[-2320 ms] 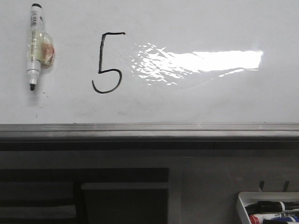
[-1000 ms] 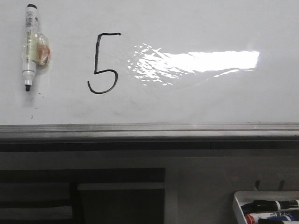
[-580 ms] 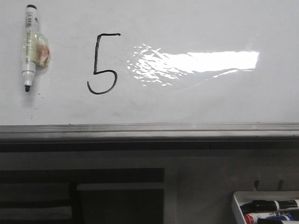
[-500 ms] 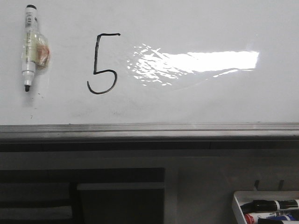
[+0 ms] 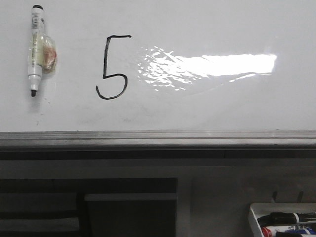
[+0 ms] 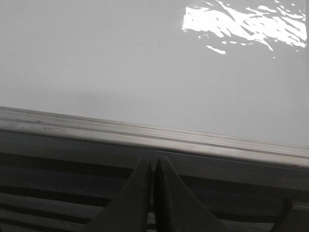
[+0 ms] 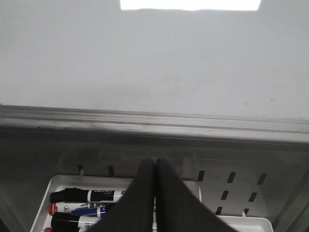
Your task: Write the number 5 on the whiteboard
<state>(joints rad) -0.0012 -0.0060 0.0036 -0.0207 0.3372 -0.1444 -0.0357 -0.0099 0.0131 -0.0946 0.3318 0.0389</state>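
The whiteboard fills the upper half of the front view, glossy, with a bright streak of glare across its middle and right. The number 5 is drawn on it in thin black line, left of the glare, with a tall upright stroke, a short top bar and a rounded bowl. Left of the 5 and apart from it, a marker lies on the board with its tip pointing toward the ledge and a clear, crumpled wrap around its middle. A grey metal ledge runs along the board's near edge. At the lower right corner of the front view a white tray holds several markers. Neither claw shows in the front view. In the left wrist view the left claw has its two dark fingers pressed together with nothing between them; it sits on the near side of the ledge, with bare white board and a patch of glare beyond it, and the 5 is out of that view. In the right wrist view the right claw is likewise closed tight and empty, hanging over the tray where a black marker and a blue one lie side by side, the board beyond the ledge.
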